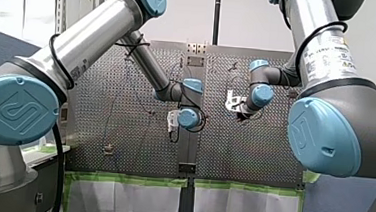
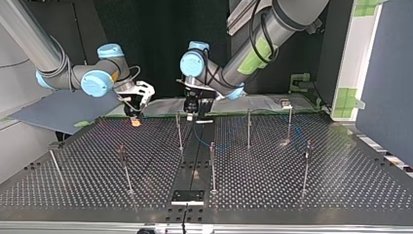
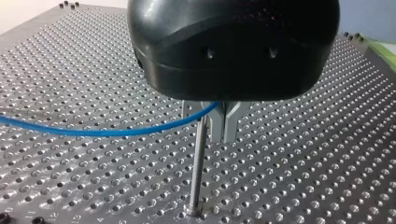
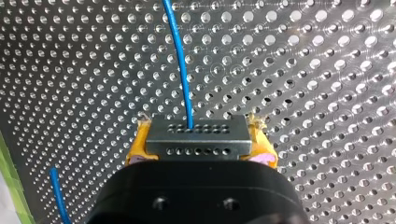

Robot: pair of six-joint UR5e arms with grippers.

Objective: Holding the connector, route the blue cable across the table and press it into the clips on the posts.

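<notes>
A perforated table (image 2: 73,185), studded with thin upright posts (image 2: 248,129), is being worked by two arms as a blue cable (image 4: 180,60) is being routed. At the top view's left, near the table's far edge, the connector (image 4: 196,135) is being gripped firmly between the yellow pads (image 4: 135,149) of my right gripper (image 2: 136,120), and the cable is being led out of its face and away over the holes. Toward the middle, my left gripper (image 3: 224,137) is being held at the tip of one post (image 3: 198,163). Its metal fingers are drawn narrow, with the cable running in between them. Whether the cable is seated in a clip there cannot be told. Further right, slack cable is being left lying among the other posts.

Trouble is being judged most likely at that post tip. If the cable is pressed down slightly to one side, it may be pushed along the shaft instead of into the clip. A hard pull from the connector end could drag the cable through the narrow fingers or twist the connector in its pads, while the loose run at the right could be snagged on a neighbouring post.
</notes>
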